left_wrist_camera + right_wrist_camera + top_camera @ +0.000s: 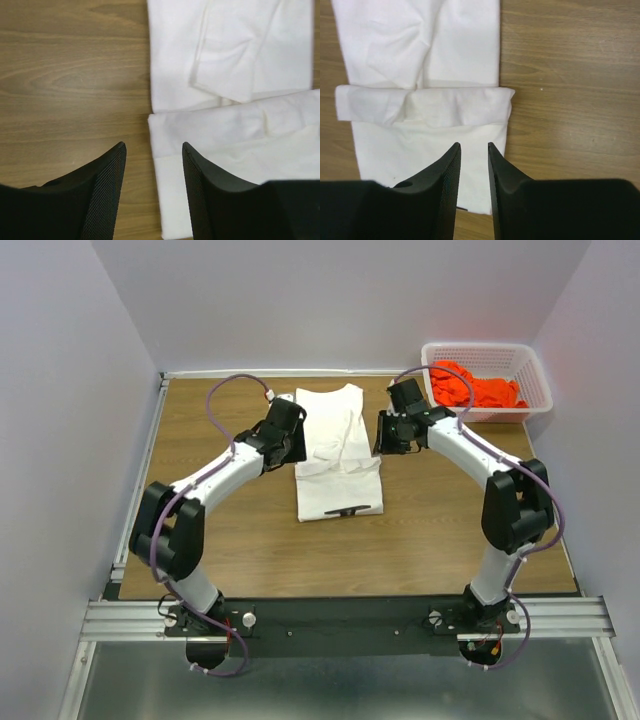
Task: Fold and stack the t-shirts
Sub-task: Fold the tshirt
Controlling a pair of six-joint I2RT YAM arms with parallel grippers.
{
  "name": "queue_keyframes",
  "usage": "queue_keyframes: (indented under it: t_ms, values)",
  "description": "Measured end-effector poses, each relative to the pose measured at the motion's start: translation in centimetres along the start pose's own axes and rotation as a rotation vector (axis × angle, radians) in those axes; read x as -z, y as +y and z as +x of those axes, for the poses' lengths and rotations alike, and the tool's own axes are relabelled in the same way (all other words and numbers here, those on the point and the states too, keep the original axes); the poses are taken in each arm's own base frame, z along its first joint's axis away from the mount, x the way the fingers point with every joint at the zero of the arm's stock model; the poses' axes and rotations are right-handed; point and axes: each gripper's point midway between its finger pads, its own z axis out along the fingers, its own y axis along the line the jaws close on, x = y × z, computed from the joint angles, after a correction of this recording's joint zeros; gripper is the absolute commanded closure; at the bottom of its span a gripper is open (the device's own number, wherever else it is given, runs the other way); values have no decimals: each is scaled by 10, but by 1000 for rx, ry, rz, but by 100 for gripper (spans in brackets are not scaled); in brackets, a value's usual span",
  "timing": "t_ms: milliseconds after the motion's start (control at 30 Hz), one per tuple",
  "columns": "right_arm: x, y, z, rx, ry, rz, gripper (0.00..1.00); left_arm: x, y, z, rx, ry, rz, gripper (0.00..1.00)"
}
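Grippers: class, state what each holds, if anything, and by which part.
Nothing is held. The left gripper and the right gripper both hover open at the side edges of the white t-shirt, with no cloth pinched between their fingers.

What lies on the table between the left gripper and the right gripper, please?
The white t-shirt, partly folded, lies flat between the left gripper and the right gripper; the top external view shows this. Both grippers are open.
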Motion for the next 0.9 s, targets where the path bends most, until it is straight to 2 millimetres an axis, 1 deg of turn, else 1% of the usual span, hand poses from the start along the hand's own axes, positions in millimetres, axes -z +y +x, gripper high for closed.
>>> queue_keyframes:
  t_ms: [33,67,100,133,167,200,233,300,333,367,433,467,567,633,800,867,900]
  values:
    - [6,5,-1,-5,-17,-25,72,11,-6,-4,6,-27,18,50]
    - [11,9,-2,-6,-29,-47,77,20,-12,-5,6,-44,36,53]
    - [14,15,-3,-8,-41,-74,79,32,-23,-6,1,-69,70,58]
    - [15,21,-2,-13,-49,-101,83,39,-34,-3,-7,-85,102,67]
    - [14,26,0,-16,-49,-128,85,44,-46,1,-10,-99,138,72]
    - [10,32,4,-21,-43,-152,86,46,-52,5,-23,-100,155,80]
    - [7,36,8,-21,-34,-168,87,46,-65,17,-38,-91,188,82]
    - [-2,44,15,-26,-13,-200,89,40,-79,36,-67,-58,219,83]
    - [-9,48,21,-34,7,-219,89,33,-85,49,-86,-32,229,83]
    - [-12,51,23,-34,16,-229,90,26,-88,61,-102,-6,231,83]
    - [-23,56,33,-41,45,-250,90,13,-90,85,-128,42,226,83]
    - [-27,57,38,-42,57,-257,90,6,-87,99,-141,70,218,83]
    - [-38,58,47,-50,81,-262,93,-7,-75,135,-169,155,191,83]
    - [-44,58,48,-54,81,-262,96,-8,-76,136,-163,154,205,84]
    - [-68,52,49,-60,85,-229,97,-9,-77,139,-152,135,229,84]
    - [-81,52,47,-59,89,-219,97,-7,-77,141,-144,125,238,84]
    - [-84,53,40,-57,78,-215,97,-6,-77,142,-142,121,243,84]
